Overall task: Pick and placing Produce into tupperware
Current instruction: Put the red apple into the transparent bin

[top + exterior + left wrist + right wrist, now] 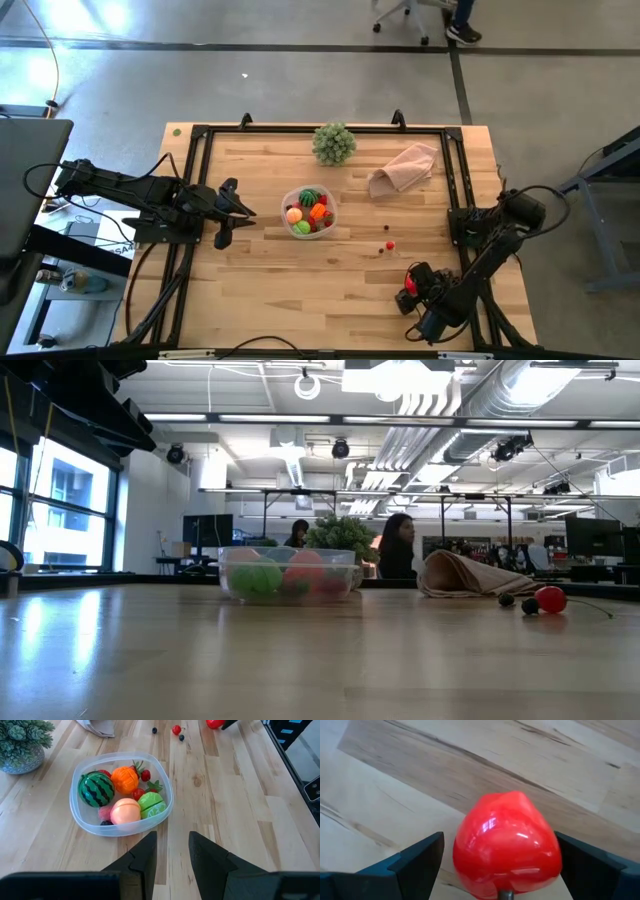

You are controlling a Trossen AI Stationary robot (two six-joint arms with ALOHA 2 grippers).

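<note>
Tupperware (309, 212) holds produce; right hand (409, 283) w/ red piece (506, 844) between fingers.

I'm working in what looks like an open-plan lab or office floor: exposed ducts (470, 400) and strip lights run across the top of the low view, with monitors (207, 530) and two seated people (396, 545) mid-frame. From above, a wooden table (300, 270) stands on polished concrete, an office chair's base (400, 20) at the top edge.
</note>
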